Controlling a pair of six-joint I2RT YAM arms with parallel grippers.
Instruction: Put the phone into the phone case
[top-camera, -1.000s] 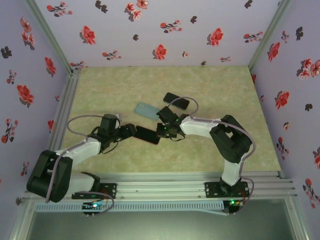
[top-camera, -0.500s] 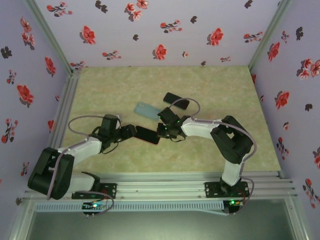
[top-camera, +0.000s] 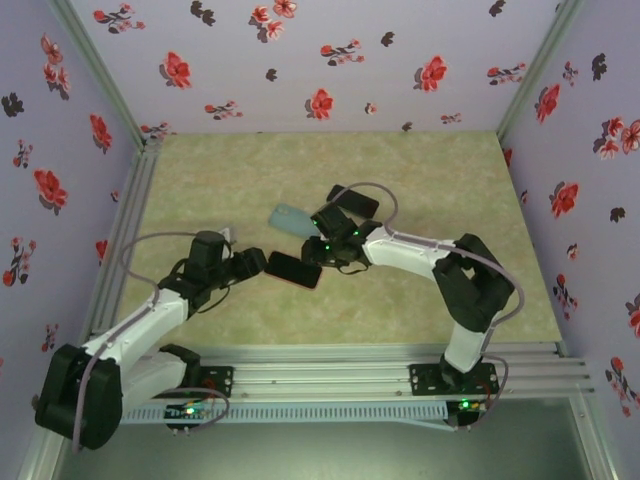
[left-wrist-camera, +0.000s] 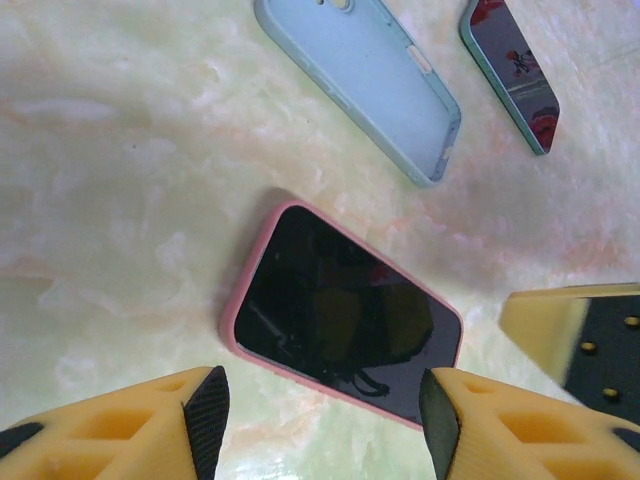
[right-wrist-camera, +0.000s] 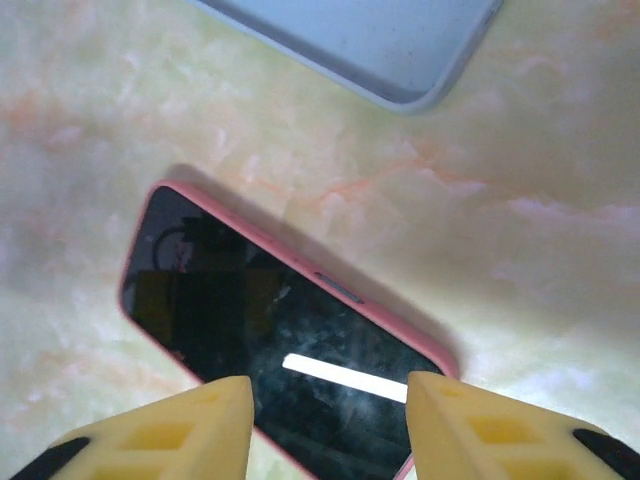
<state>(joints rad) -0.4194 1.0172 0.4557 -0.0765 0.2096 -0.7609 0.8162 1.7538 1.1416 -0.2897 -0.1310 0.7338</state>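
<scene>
**Count of items, placed relative to the pink-cased phone.**

- **Phones:** two. One is the pink-cased phone (top-camera: 293, 269), lying dark screen up. The other is the teal-rimmed phone (top-camera: 352, 200), farther back and to the right of it.
- **Empty phone cases:** one, the light-blue case (top-camera: 292, 218), near its far side and apart from it.
- **Robot arms:** two, the left arm (top-camera: 150, 315) and the right arm (top-camera: 430, 262), one on either side of it.

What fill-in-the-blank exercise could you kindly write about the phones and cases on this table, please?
1. The black-screened phone lies flat in a ____ case.
2. The light-blue phone case beyond it is ____, with no phone inside.
3. The left arm's yellow fingers stand ____, gripping nothing.
Missing words: pink; empty; open.
</scene>
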